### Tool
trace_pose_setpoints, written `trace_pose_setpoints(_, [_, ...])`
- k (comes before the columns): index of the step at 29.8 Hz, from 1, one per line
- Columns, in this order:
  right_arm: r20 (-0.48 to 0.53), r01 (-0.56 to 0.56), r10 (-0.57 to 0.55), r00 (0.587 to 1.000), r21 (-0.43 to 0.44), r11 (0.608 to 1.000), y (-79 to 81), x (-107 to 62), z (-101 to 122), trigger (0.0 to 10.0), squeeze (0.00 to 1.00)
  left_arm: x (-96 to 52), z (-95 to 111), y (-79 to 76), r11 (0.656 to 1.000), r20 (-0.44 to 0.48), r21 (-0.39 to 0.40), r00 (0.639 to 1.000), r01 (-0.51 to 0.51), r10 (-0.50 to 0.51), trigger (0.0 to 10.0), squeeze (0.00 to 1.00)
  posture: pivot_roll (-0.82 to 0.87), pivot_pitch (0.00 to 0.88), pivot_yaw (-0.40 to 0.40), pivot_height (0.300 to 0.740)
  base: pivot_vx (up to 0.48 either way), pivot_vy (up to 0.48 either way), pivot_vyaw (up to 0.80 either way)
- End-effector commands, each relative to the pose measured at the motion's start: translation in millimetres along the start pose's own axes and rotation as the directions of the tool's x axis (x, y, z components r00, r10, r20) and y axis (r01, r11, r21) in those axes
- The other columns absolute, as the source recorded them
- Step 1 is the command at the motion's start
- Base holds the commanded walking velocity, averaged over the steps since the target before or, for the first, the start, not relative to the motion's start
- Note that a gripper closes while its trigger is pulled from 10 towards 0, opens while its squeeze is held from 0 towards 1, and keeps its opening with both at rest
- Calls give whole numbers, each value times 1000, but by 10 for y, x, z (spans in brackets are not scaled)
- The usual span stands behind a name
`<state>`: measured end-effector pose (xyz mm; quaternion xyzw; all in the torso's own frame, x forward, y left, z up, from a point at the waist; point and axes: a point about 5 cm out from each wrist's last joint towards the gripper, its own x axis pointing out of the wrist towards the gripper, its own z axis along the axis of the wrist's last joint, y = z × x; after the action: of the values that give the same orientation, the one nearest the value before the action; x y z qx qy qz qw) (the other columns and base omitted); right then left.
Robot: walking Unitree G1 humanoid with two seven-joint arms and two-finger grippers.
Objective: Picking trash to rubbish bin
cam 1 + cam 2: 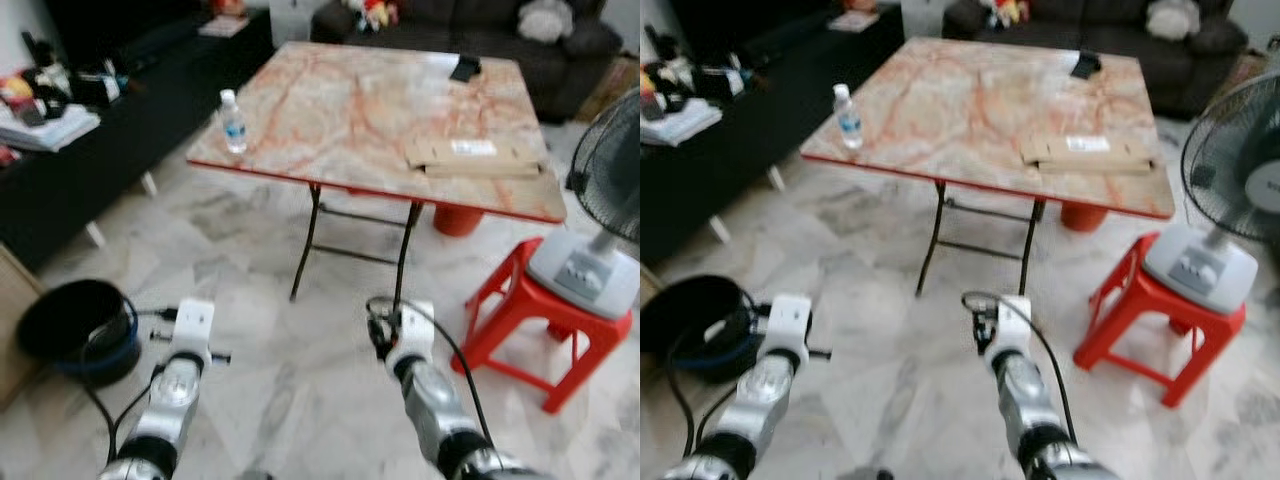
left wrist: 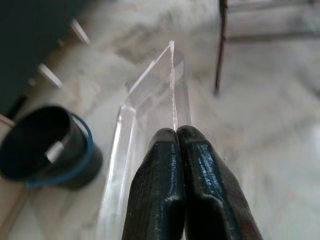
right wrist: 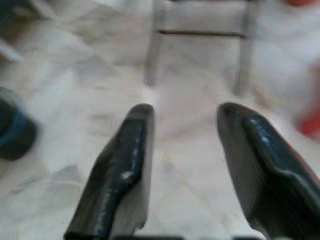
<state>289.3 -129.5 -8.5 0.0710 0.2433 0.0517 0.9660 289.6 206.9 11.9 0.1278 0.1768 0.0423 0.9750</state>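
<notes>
Left eye view: bottle (image 1: pixel 232 122) upright.

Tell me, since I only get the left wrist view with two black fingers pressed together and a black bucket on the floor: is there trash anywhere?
Observer: A plastic water bottle stands upright near the left front corner of the table.
Operator: Anything else up there?
Observer: A flat cardboard piece lies near its right front edge.
Operator: And the other claw?
Observer: The right claw is open, holding nothing, low before the table.
</notes>
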Motion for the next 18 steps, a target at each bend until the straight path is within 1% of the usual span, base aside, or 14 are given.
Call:
trace_pose_setpoints(1, [-131,34,-37,991,-19,999,-106,-115,-320,10000,0,-157,-393,52,1000,-157,8,987,-26,27,10000,0,84,167,-35,740,0,0,0])
trace_pose_setpoints(2, [-131,34,-37,991,-19,999,-106,-115,-320,10000,0,-157,-393,52,1000,-157,8,987,-26,27,10000,0,84,167,-35,740,0,0,0])
trace_pose_setpoints(3, [-167,37,-40,985,-20,999,-126,-156,-415,10000,0,-216,-511,56,999,-203,9,979,-31,32,10000,0,80,174,-38,740,0,0,0])
trace_pose_setpoints(4, [-167,37,-40,985,-20,999,-126,-156,-415,10000,0,-216,-511,56,999,-203,9,979,-31,32,10000,0,80,174,-38,740,0,0,0])
trace_pose_setpoints(6, [-239,34,-39,970,-22,999,-141,-237,-595,10000,0,-323,-703,68,999,-277,-3,960,-51,48,10000,0,74,180,-44,740,0,0,0])
trace_pose_setpoints(7, [-260,34,-39,965,-21,999,-145,-262,-647,10000,0,-354,-754,71,998,-297,-7,953,-59,54,10000,0,74,180,-44,740,0,0,0])
trace_pose_setpoints(9, [-260,34,-39,965,-21,999,-145,-262,-647,10000,0,-354,-754,71,998,-297,-7,953,-59,54,10000,0,74,180,-44,740,0,0,0])
trace_pose_setpoints(11, [-310,44,-47,950,-18,999,-164,-334,-781,10000,0,-436,-877,70,998,-341,-8,938,-68,61,10000,0,80,189,-56,740,0,0,0])
trace_pose_setpoints(12, [-310,44,-47,950,-18,999,-164,-334,-781,10000,0,-436,-877,70,998,-341,-8,938,-68,61,10000,0,80,189,-56,740,0,0,0])
trace_pose_setpoints(14, [-348,55,-60,935,-25,998,-189,-400,-888,10000,0,-507,-972,66,997,-374,-12,925,-77,67,10000,0,85,192,-60,740,0,0,0])
trace_pose_setpoints(17, [-380,56,-71,922,-52,997,-227,-464,-978,10000,0,-587,-1070,61,996,-407,-22,911,-83,67,10000,0,85,194,-63,740,0,0,0])
trace_pose_setpoints(18, [-380,56,-71,922,-52,997,-227,-464,-978,10000,0,-587,-1070,61,996,-407,-22,911,-83,67,10000,0,85,194,-63,740,0,0,0])
